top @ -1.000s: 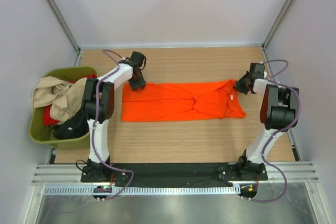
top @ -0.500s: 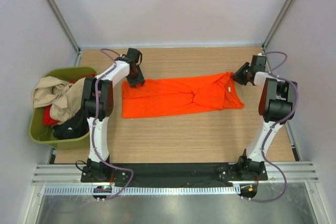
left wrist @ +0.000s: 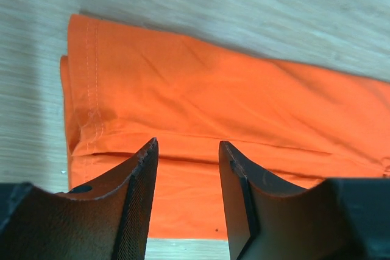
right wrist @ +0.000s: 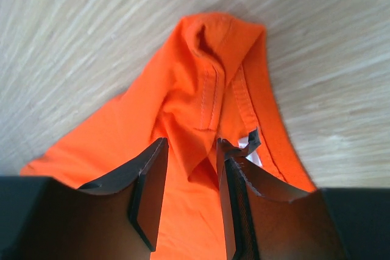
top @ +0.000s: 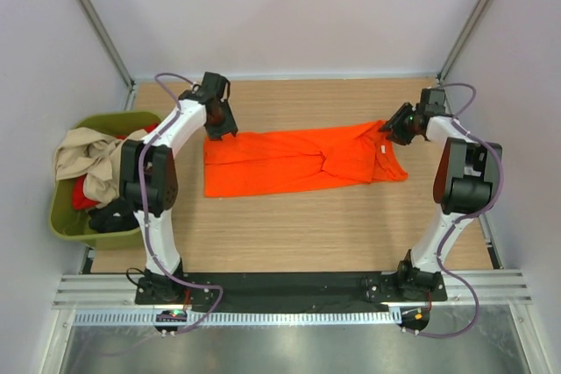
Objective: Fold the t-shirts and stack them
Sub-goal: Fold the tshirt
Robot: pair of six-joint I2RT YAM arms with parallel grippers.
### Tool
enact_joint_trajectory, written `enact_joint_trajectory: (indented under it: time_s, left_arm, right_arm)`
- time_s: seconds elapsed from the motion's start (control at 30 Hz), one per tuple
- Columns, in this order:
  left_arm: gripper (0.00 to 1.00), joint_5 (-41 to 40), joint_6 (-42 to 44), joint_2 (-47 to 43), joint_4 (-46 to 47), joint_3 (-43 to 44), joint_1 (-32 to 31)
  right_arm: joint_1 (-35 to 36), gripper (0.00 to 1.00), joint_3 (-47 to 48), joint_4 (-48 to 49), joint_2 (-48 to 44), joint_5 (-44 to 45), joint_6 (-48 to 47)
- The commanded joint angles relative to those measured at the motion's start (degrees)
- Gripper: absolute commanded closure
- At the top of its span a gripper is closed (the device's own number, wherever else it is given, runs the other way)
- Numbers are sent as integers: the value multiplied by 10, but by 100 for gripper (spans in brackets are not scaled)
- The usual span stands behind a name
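Plain orange t-shirt (top: 298, 158); olive-green tub (top: 63, 227); pale wood-grain table (top: 307, 225).

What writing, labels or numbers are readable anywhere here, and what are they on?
No text here can be read.
White tag inside the neck of the orange t-shirt: any print on it is too small and blurred to read.

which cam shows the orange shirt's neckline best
The right wrist view: the orange t-shirt's neckline is close up, stitching and label visible. Top external shows it small beside the right end effector; left wrist shows only the hem end.
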Motion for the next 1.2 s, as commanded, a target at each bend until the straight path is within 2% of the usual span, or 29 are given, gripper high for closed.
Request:
enact_joint_trajectory:
  time_s: [0.0, 0.03, 0.07, 0.2, 0.33, 0.47, 0.57, 0.6, 0.7, 0.73, 0.83, 0.9, 1.1, 1.17]
  left_arm:
    - [55, 31, 11, -7, -27, -17, 3]
    - [55, 64, 13, -30, -11, -35, 0]
    - [55, 132, 24, -46, 40, -69, -13]
    - [54, 245, 19, -87, 150, -116, -72]
    - [54, 290, -22, -71, 252, -121, -145]
    - [55, 299, -45, -21, 278, -89, -193]
    - [55, 272, -69, 0, 258, -76, -191]
    - [55, 257, -63, -5, 244, -74, -189]
    - [55, 196, -47, -21, 187, -74, -179]
    - [55, 153, -32, -31, 144, -70, -178]
    - [55, 90, -8, -54, 72, -74, -174]
    - [54, 57, -2, -68, 59, -99, -173]
    - [55, 31, -1, -109, 53, -185, -172]
    - [54, 20, -8, -110, 53, -204, -172]
  right_arm:
    - [9, 55, -17, -28, -25, -12, -12]
    - [9, 55, -24, -28, -29, -7, -13]
    - [9, 55, -37, -26, -34, -5, -13]
    - [9, 56, -57, -19, -51, -6, -12]
    - [9, 57, -73, -22, -71, 5, -2]
    - [9, 57, -82, -38, -92, 18, -5]
    - [10, 56, -86, -56, -109, 18, 6]
    - [10, 55, -83, -91, -113, 56, 15]
    - [10, 55, -77, -139, -140, 109, 47]
    - [10, 56, -81, -149, -148, 120, 60]
    - [11, 57, -114, -160, -177, 119, 112]
    - [12, 60, -133, -155, -193, 120, 130]
    - [12, 60, -175, -137, -193, 156, 137]
    - [11, 60, -178, -132, -183, 201, 120]
